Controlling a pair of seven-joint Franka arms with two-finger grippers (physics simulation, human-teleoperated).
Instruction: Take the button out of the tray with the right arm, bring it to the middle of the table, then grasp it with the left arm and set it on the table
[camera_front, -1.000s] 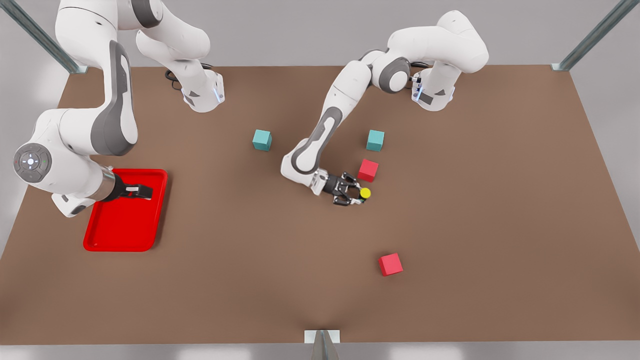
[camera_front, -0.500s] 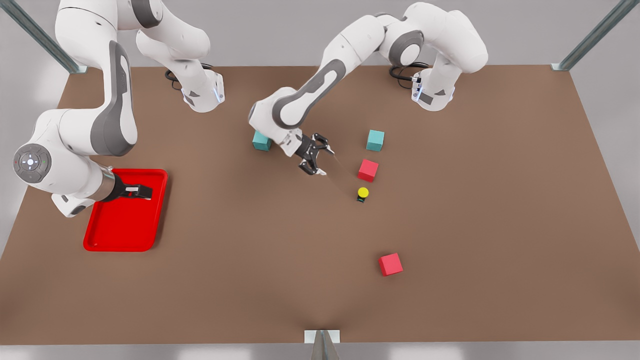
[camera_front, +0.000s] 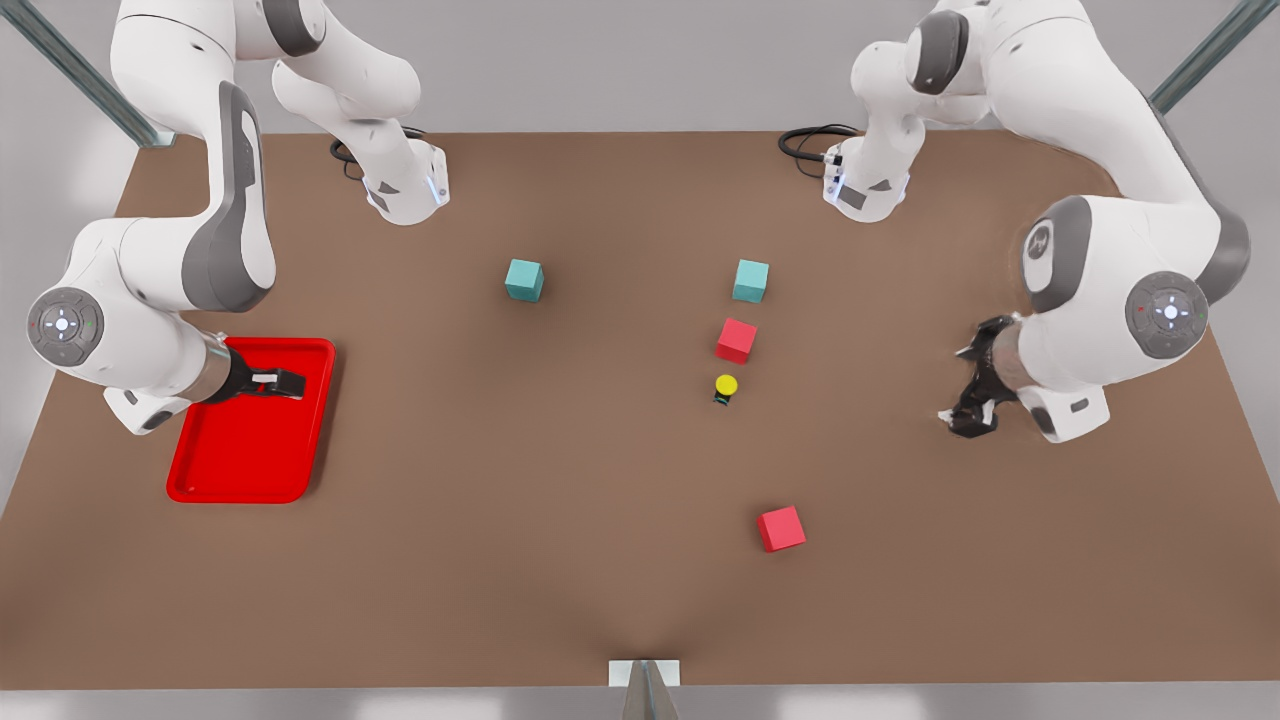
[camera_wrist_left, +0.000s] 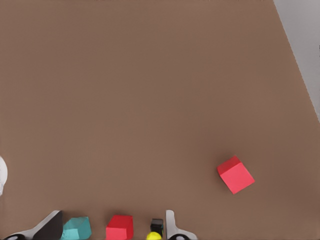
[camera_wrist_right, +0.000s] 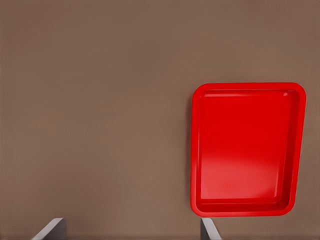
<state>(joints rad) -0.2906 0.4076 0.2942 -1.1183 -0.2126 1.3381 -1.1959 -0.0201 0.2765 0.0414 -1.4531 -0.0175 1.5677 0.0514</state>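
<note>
Brown counter (camera_front: 560, 520) carries everything, and nearest the front camera on it sits a red cube (camera_front: 781, 528), well apart from both hands. Farther back stands the button (camera_front: 727, 387), yellow cap on a black base, alone on the counter near the middle, touched by neither hand. Just behind it is a second red cube (camera_front: 736, 340), then a teal cube (camera_front: 750, 280), with another teal cube (camera_front: 524, 279) off toward the front view's left.

The left hand (camera_front: 972, 392) hangs above the counter at the front view's right, well away from the button, which lies between it and the tray. Its wrist view looks down on bare counter, with the near red cube (camera_wrist_left: 235, 174) in the open and the button (camera_wrist_left: 155, 231), a red cube (camera_wrist_left: 120, 227) and a teal cube (camera_wrist_left: 76, 228) lined up between its two fingertips (camera_wrist_left: 172, 226); the fingers are spread wide and hold nothing.

The right hand (camera_front: 285, 383) hovers over the tray (camera_front: 250, 490) at the front view's left, far from the button. Its wrist view shows the tray (camera_wrist_right: 245, 210) below and to one side, and two fingertips (camera_wrist_right: 207, 229) set wide apart, gripping nothing.
</note>
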